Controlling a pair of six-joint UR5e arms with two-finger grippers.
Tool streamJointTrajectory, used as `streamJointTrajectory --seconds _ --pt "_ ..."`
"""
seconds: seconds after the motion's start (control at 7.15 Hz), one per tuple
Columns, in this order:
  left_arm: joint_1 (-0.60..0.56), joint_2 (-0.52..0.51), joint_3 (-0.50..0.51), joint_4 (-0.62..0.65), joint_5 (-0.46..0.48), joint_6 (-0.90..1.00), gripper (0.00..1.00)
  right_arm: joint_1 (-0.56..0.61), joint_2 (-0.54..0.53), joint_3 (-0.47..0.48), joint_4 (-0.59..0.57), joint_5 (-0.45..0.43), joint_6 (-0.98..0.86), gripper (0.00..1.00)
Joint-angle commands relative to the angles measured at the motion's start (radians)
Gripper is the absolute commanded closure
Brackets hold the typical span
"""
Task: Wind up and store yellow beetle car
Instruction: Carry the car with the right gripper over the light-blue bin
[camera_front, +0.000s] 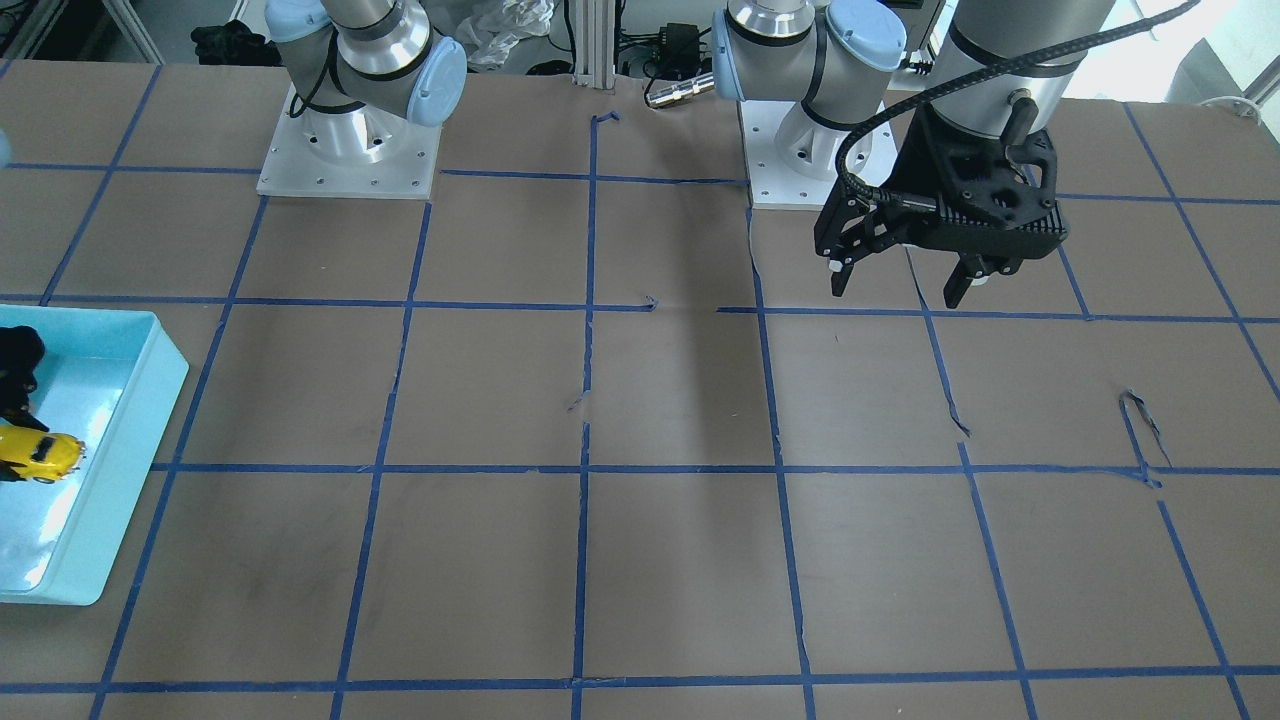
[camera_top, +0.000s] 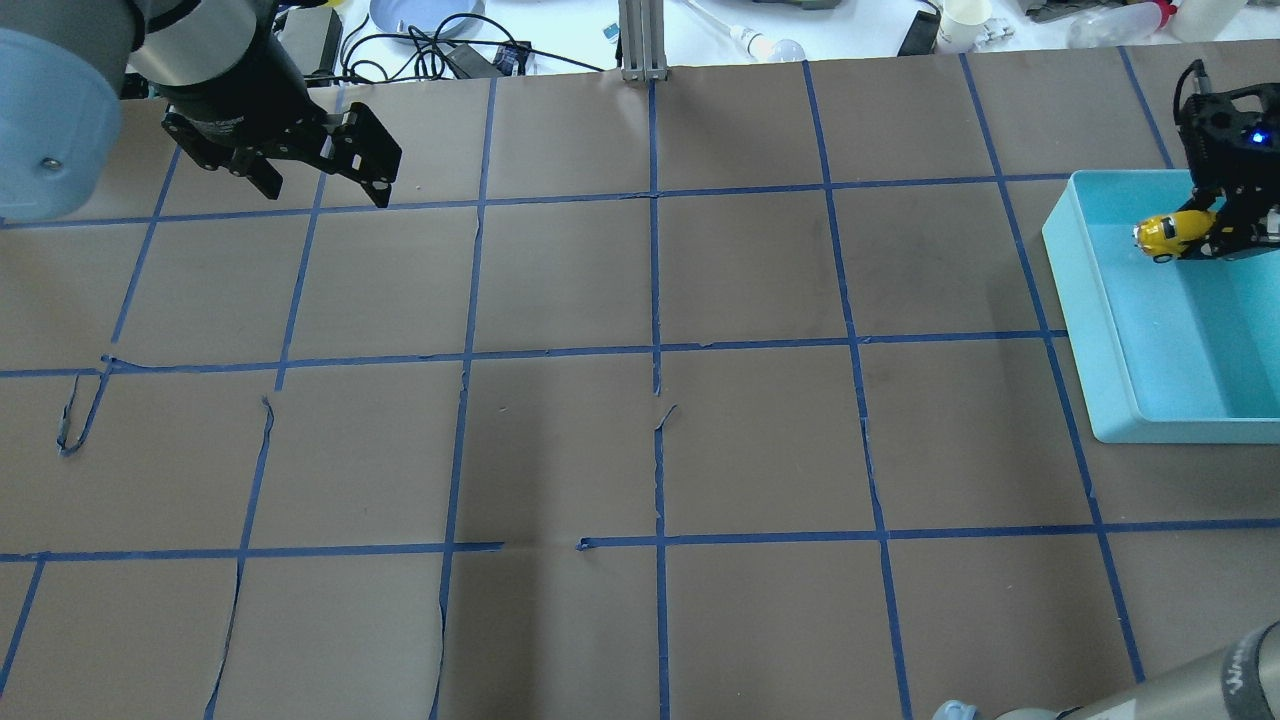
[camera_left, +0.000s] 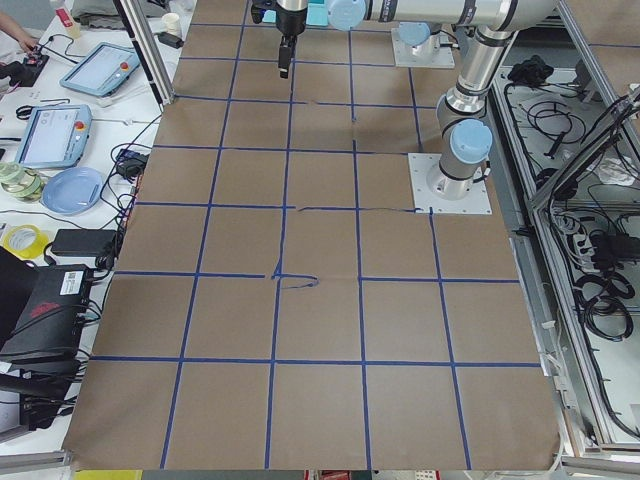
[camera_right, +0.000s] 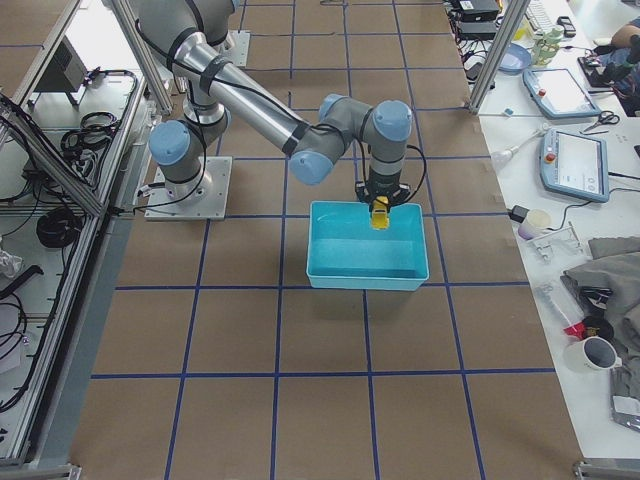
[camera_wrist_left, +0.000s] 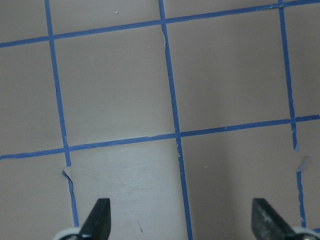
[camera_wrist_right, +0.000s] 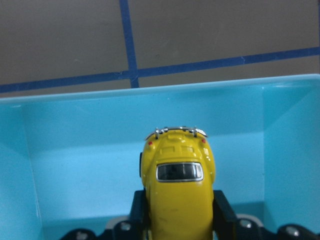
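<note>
left gripper (camera_top: 327, 194) spread, empty, over table's left end | right gripper (camera_wrist_right: 180, 220) pinching yellow beetle car (camera_wrist_right: 178, 185) by its flanks, over blue tray (camera_top: 1075, 300) at right edge | risk: on release a wound spring may drive the car into a tray wall or tip it | brown table (camera_top: 740, 440), blue tape grid peeling; cables (camera_top: 440, 50) past the edge

brown table (camera_top: 560, 450) with blue tape grid (camera_top: 760, 345)

Silver arm (camera_front: 1010, 50), blue caps (camera_front: 865, 35) (blk pincer (camera_front: 898, 290))
</note>
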Motion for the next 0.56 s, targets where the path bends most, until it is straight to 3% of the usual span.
streamJointTrajectory --seconds 0.0,0.42 --pt "0.0 0.002 0.0 -0.001 0.002 0.0 0.0 -0.059 0.01 0.082 -0.082 0.005 -0.11 1.0" --pt "0.0 0.002 0.0 -0.001 0.002 0.0 0.0 -0.068 0.058 0.136 -0.176 0.006 -0.17 1.0"
